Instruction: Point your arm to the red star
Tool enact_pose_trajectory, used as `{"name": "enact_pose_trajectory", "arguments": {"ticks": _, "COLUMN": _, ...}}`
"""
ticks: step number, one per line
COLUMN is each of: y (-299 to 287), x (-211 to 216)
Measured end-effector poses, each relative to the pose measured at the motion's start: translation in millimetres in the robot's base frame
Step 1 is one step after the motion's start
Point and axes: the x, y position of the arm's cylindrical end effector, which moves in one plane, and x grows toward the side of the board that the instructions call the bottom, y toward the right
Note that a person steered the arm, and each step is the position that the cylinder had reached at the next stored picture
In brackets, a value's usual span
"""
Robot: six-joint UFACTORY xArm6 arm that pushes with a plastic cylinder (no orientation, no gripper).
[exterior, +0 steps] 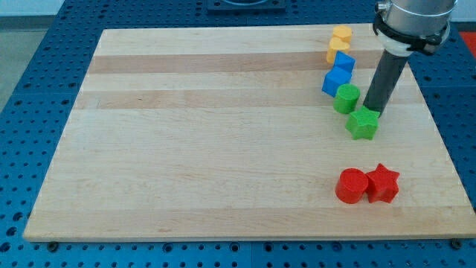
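Note:
The red star (pixel 384 183) lies near the view's bottom right of the wooden board (pixel 208 141), touching a red cylinder (pixel 351 185) on its left. My tip (pixel 371 112) is at the rod's lower end, just above and to the right of the green star (pixel 363 123), touching or almost touching it. The tip is well above the red star in the view.
A green cylinder (pixel 346 98) sits up-left of the green star. Two blue blocks (pixel 338 74) and two yellow blocks (pixel 340 44) form a line toward the view's top. The board's right edge is close to the rod.

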Motion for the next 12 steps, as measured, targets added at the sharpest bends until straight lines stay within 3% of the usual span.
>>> {"name": "enact_pose_trajectory", "arguments": {"ticks": 2, "y": 99.7, "x": 11.9}}
{"name": "enact_pose_trajectory", "arguments": {"ticks": 3, "y": 89.6, "x": 65.5}}
{"name": "enact_pose_trajectory", "arguments": {"ticks": 4, "y": 87.2, "x": 73.3}}
{"name": "enact_pose_trajectory", "arguments": {"ticks": 5, "y": 72.7, "x": 73.3}}
{"name": "enact_pose_trajectory", "arguments": {"ticks": 9, "y": -110.9, "x": 80.7}}
{"name": "enact_pose_trajectory", "arguments": {"ticks": 11, "y": -140.7, "x": 191.8}}
{"name": "enact_pose_trajectory", "arguments": {"ticks": 12, "y": -132.2, "x": 191.6}}
